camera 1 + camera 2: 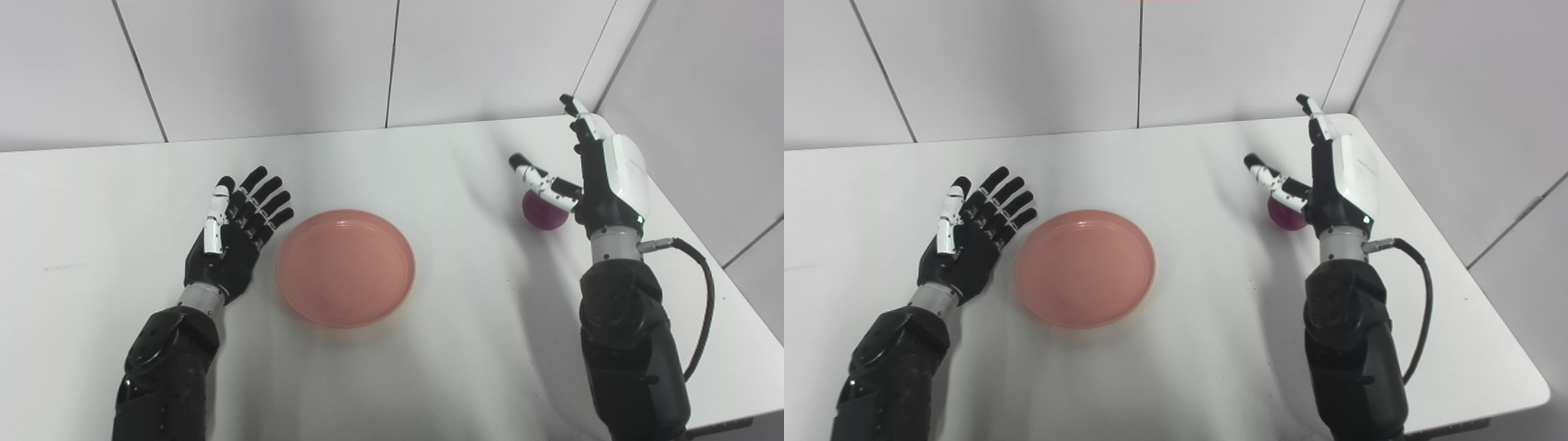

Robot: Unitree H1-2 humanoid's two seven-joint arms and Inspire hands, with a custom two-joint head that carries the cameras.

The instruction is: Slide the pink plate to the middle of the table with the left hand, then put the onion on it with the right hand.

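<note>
- Near the middle of the white table (pixel 429 367) lies the pink plate (pixel 345 267), flat, with nothing in it.
- Just left of the plate is the left hand (pixel 236 236), palm up, fingers (pixel 269 205) spread and straight, holding nothing; its fingertips lie close to the plate's left rim, but I cannot tell whether they touch it.
- On the right side of the table, well apart from the plate, sits the purple onion (pixel 544 212), resting on the tabletop.
- The right hand (pixel 603 177) stands upright just right of the onion, palm facing left, fingers (pixel 582 128) pointing up and toward the far wall.
- Its thumb (pixel 539 176) reaches out to the left over the top of the onion, partly hiding it; the hand is wide and grips nothing.
- A black cable (pixel 704 300) loops from the right wrist down beside the forearm.
</note>
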